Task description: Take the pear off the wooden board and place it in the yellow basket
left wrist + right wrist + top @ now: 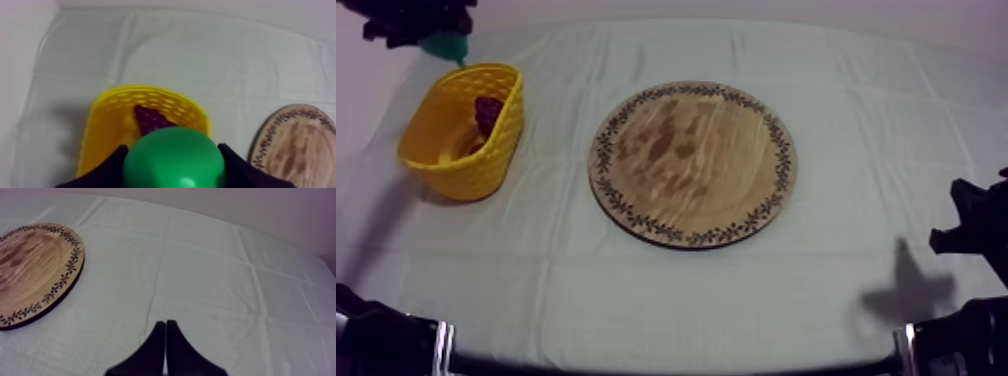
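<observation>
My left gripper hangs above the far end of the yellow basket, shut on the green pear. In the left wrist view the pear bulges between the two black fingers, right over the basket. A bunch of dark grapes lies inside the basket, also seen as grapes from above. The round wooden board sits bare at the table's middle. My right gripper rests low at the right, its fingers together as a narrow wedge over the cloth.
A yellow fruit, perhaps a banana, lies at the basket's bottom. The board's edge shows beside my right gripper, and its rim lies just past the basket. Grey-white cloth covers the table.
</observation>
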You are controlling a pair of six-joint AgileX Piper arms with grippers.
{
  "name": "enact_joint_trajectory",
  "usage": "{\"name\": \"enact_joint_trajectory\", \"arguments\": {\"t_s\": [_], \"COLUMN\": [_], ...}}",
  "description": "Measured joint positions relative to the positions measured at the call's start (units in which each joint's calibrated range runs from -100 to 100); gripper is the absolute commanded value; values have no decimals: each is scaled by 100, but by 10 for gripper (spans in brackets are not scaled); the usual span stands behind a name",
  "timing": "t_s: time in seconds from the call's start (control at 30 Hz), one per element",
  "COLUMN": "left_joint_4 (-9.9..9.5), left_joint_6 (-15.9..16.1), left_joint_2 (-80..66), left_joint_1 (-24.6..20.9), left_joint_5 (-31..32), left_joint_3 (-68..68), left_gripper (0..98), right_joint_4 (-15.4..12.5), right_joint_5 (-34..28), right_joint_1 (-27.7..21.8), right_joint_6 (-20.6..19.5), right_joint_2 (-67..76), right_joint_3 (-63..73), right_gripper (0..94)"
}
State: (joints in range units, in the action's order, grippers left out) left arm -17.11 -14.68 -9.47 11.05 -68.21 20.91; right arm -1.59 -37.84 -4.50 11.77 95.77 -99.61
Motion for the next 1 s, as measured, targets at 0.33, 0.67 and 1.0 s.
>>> {"name": "enact_joint_trajectory", "arguments": {"t_s": [0.33,0.67,1.0], "left_joint_4": [12,75,27], "left_joint_6": [48,80,278], "left_joint_2": [32,582,1187], "left_joint_1": [-137,-133,-363], "left_joint_5": [177,418,966], "left_joint_3": [1101,1252,1098], "left_gripper": [439,418,375], "right_joint_4": [0,0,0], "right_joint_5": [0,-2,-2], "right_joint_1": [0,3,0], "right_joint_6": [0,0,3], "right_joint_2": [0,0,0], "right_joint_3": [0,0,0], "right_gripper": [5,5,5]}}
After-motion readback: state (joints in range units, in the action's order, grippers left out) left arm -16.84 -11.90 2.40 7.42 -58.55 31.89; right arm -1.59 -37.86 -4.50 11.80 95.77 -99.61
